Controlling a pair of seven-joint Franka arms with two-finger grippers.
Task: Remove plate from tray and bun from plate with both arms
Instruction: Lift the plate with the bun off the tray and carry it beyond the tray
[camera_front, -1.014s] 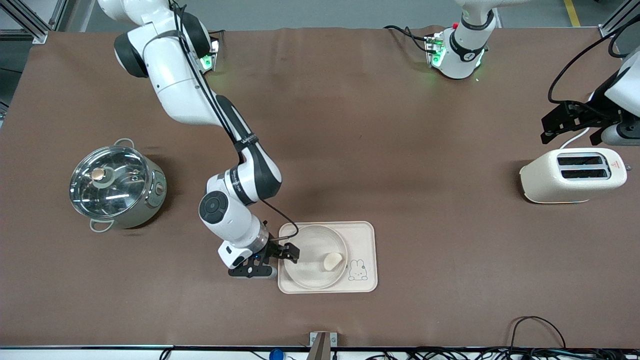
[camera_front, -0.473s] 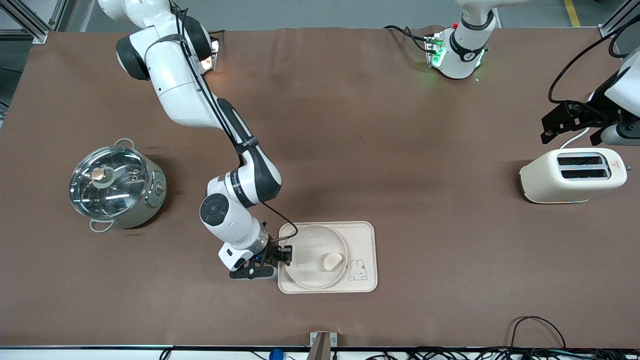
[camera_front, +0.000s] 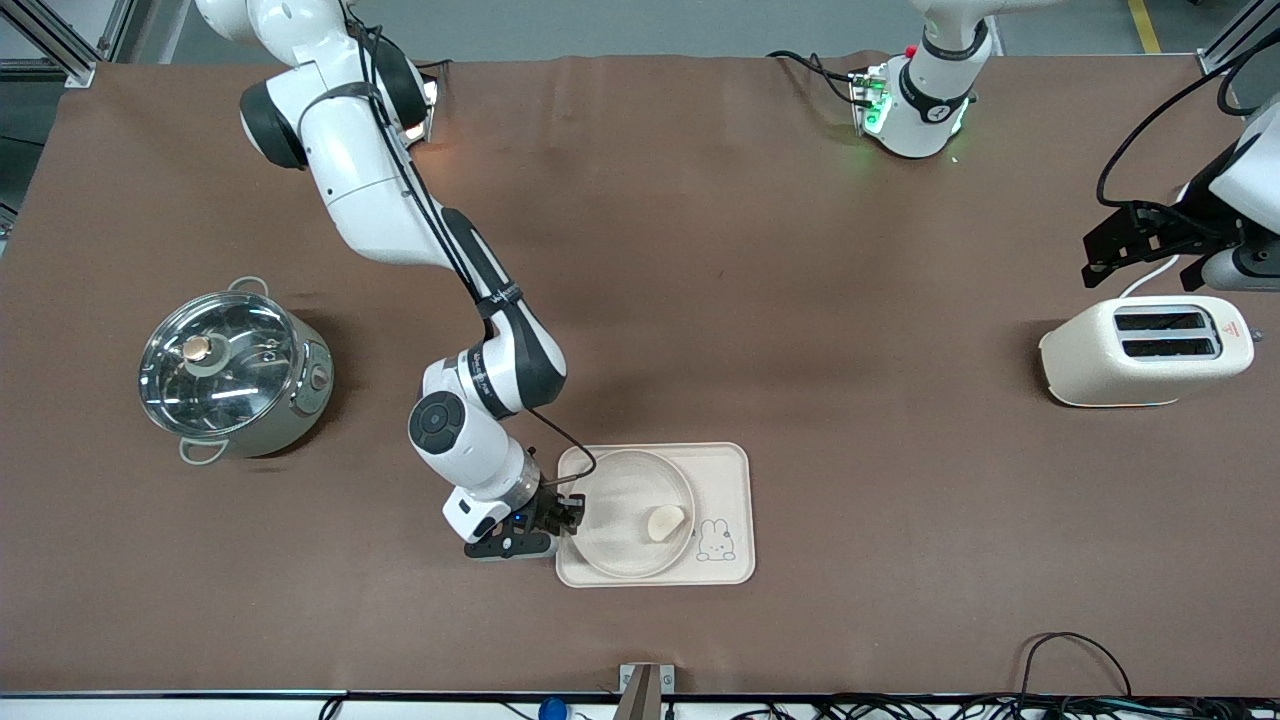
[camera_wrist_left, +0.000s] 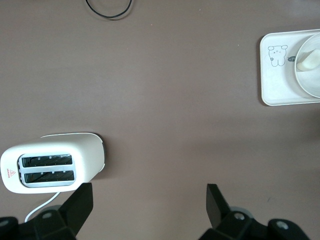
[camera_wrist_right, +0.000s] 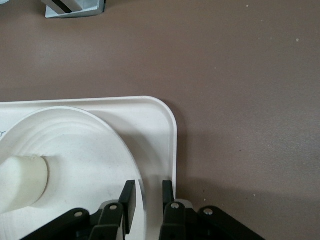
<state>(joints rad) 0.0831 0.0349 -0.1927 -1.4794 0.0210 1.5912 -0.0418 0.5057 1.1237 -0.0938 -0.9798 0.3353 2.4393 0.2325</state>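
Both arms (camera_front: 390, 200) are glossy white with black joints. A thin black cable runs down the right one. Each hand (camera_front: 555, 515) is black, with silver screws.

A brown mat (camera_front: 760, 300) covers the whole table, faintly creased along its edge by the arm bases. Grey floor (camera_front: 620, 25) shows above that edge, with a yellow stripe (camera_front: 1143, 25) toward the left arm's end and metal frame bars (camera_front: 60, 40) at the corners. Black cables (camera_front: 1075, 650) loop along the mat's nearest edge. The light is even and soft.
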